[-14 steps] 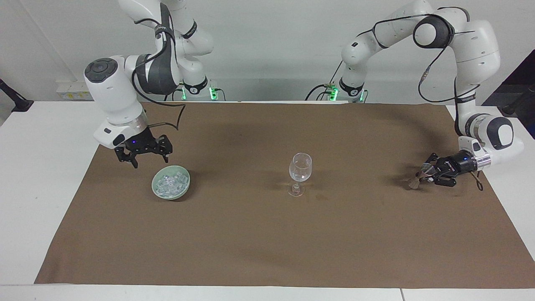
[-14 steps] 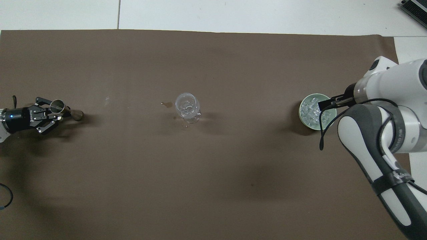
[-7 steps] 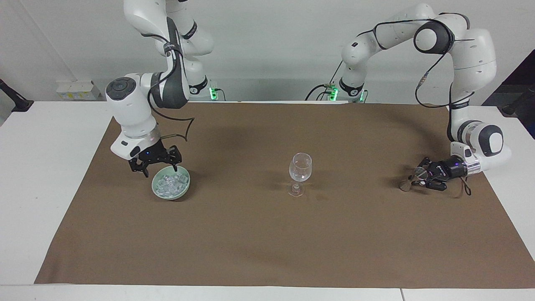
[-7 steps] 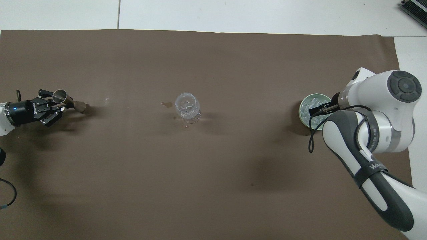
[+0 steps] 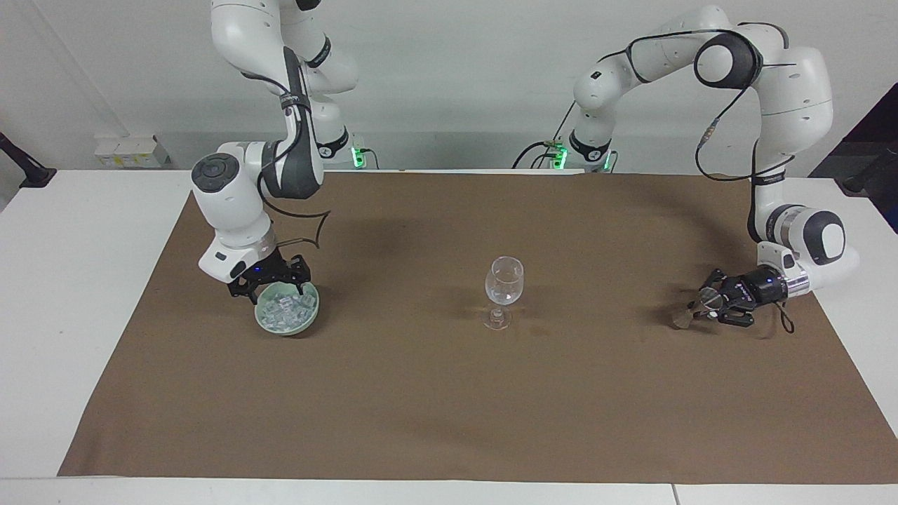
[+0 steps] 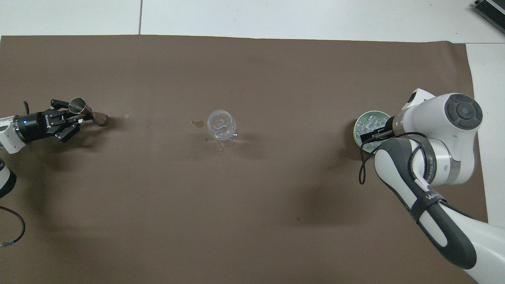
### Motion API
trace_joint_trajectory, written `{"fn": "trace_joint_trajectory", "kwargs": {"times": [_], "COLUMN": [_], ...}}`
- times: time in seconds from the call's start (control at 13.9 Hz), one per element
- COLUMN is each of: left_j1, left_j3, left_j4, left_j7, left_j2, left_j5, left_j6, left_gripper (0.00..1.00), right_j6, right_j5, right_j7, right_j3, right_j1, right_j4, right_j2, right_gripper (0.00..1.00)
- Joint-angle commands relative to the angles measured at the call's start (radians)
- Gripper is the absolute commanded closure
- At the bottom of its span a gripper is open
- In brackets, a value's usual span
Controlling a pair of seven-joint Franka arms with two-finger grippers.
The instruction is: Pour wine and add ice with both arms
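A white worktop (image 5: 77, 280) in front of a pale wall carries a broad brown mat (image 5: 449, 365) that holds everything. The two white arms come next in bulk. The right arm (image 5: 242, 189) bends down over its own end of the mat, and the left arm (image 5: 786, 126) arches over the other end.

A pale green bowl (image 5: 287, 309) sits toward the right arm's end, filled with the ice (image 5: 284, 308), a heap of small clear cubes. A clear wine glass (image 5: 504, 291) stands upright near the middle of the mat, well apart from the bowl. What it contains cannot be made out. Small wet spots lie on the mat just beside its foot.

The right pincer (image 5: 269, 282) is spread wide, its tips over the middle of the bowl; whether they touch the ice I cannot tell. The left pincer (image 5: 712, 303) lies low and sideways at the left arm's end of the mat, closed on a small metal measuring cup (image 6: 83, 110), a double-ended one tilted over, its lower end touching the mat or just above it.

Compared with a second ago, the right pincer has dropped from high above the bowl down to the bowl itself, with its wrist swung closer over it. The left pincer has shifted slightly with its cup. The bowl and the glass stand where they were.
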Motion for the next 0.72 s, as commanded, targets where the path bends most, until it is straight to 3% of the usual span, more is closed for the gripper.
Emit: {"fn": "trace_joint_trajectory", "kwargs": {"times": [0.0,0.07,0.29,0.65], "left_j1": [0.011,0.009,0.009,0.011], "left_j3": [-0.015,-0.015,-0.012,-0.011], "left_j4": [0.037,0.037,0.034,0.033], "left_j7": [-0.017,-0.017,-0.017,-0.017], "left_j2": [0.031,0.032,0.035,0.040], "left_j5": [-0.018,-0.018,-0.018,-0.016], "left_j6": [0.008,0.008,0.008,0.006], "left_gripper": [1.00,1.00,1.00,1.00], "right_j6": [0.023,0.026,0.066,0.075], "right_j5": [-0.017,-0.017,-0.018,-0.020], "right_j7": [0.012,0.014,0.011,0.012], "right_j3": [0.005,0.005,0.007,0.025], "right_j1": [-0.002,-0.002,-0.002,-0.002], "right_j4": [-0.015,-0.013,-0.010,-0.005], "right_j2": [-0.005,-0.004,0.002,0.007], "right_gripper": [0.16,0.25,0.36,0.41]}}
